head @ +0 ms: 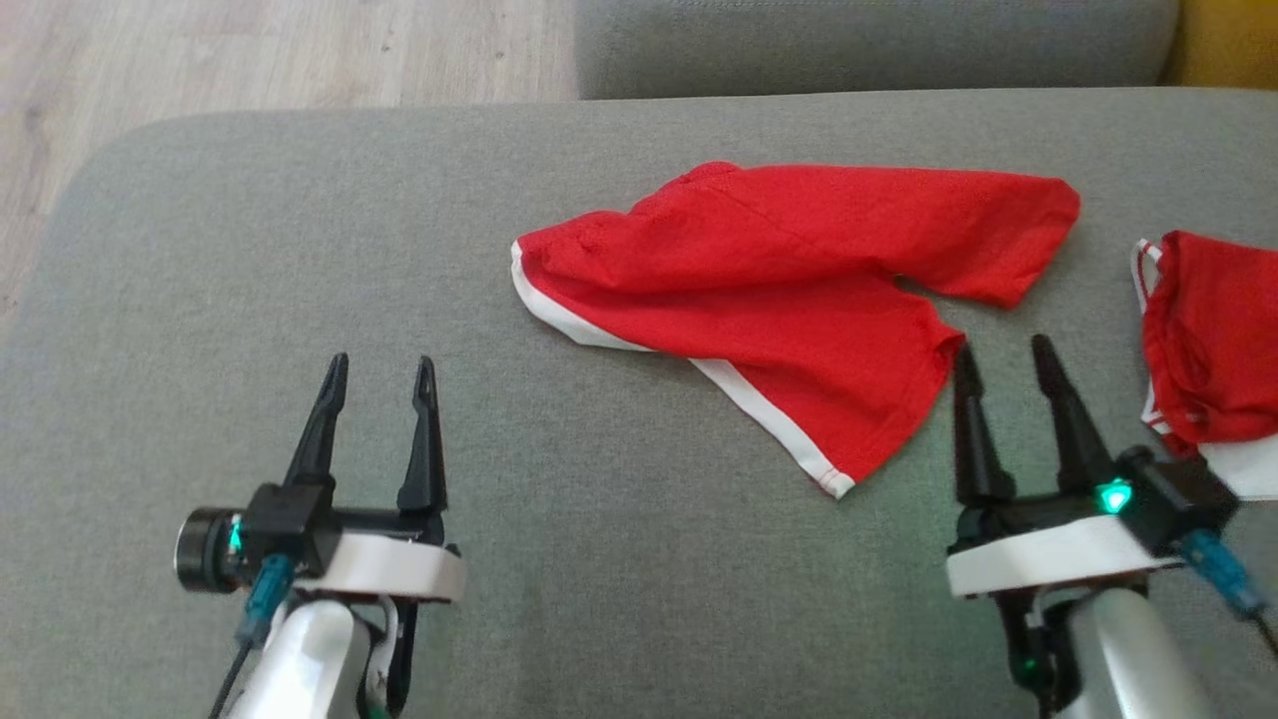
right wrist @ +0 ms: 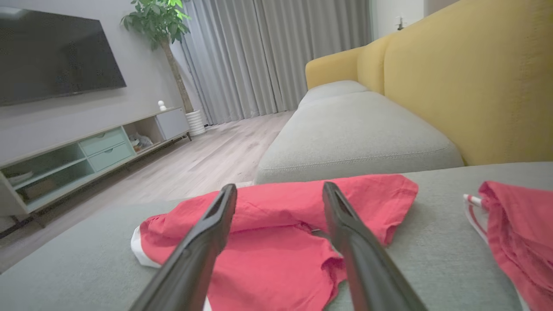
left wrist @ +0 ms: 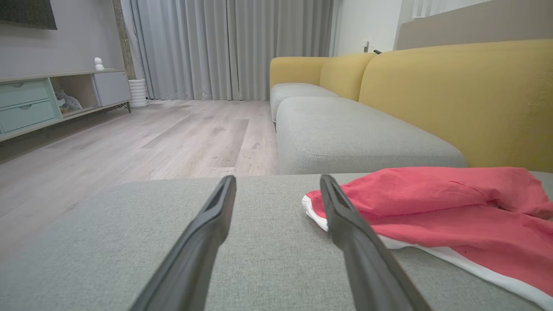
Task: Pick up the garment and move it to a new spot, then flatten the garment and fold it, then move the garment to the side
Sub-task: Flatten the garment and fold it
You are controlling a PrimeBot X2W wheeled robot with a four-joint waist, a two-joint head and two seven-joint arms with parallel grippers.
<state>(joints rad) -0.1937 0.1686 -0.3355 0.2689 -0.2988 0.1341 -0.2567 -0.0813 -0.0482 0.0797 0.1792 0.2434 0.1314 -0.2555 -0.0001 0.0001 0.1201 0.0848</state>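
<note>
**Q:** How do the two grippers stand?

**A:** The left gripper (head: 382,361) and the right gripper (head: 1002,347) both have their fingers spread apart and hold nothing. Each points forward over the grey cushion (head: 300,250).

**Q:** Where is the garment relative to them?

**A:** The garment (head: 779,290), red shorts with white trim, lies loosely spread on the cushion. It is ahead of the right gripper and off to that gripper's left. The hem of its nearer leg is just beside the tip of the right gripper's left finger; whether they touch cannot be told. From the left gripper it lies ahead and to the right. Its white-edged end is the part nearest that gripper, and bare grey fabric lies between them.

**Q:** What else lies close to the grippers?

**A:** A second red garment (head: 1213,330), also white-trimmed, lies bunched to the right of the right gripper. It is just beside that gripper's wrist housing and apart from the first garment, with a strip of cushion between the two.

**Q:** What surrounds the work surface?

**A:** Beyond both sets of fingertips, past the cushion's far edge, is another grey seat cushion (left wrist: 345,129), with a yellow backrest (left wrist: 453,95) along its right. Ahead and to the left of the left gripper is pale wood floor (head: 200,50). Far ahead hang grey curtains (left wrist: 233,43). Far to the left of the right gripper are a low cabinet (right wrist: 86,151), a dark television (right wrist: 56,56) above it and a potted plant (right wrist: 160,17).
</note>
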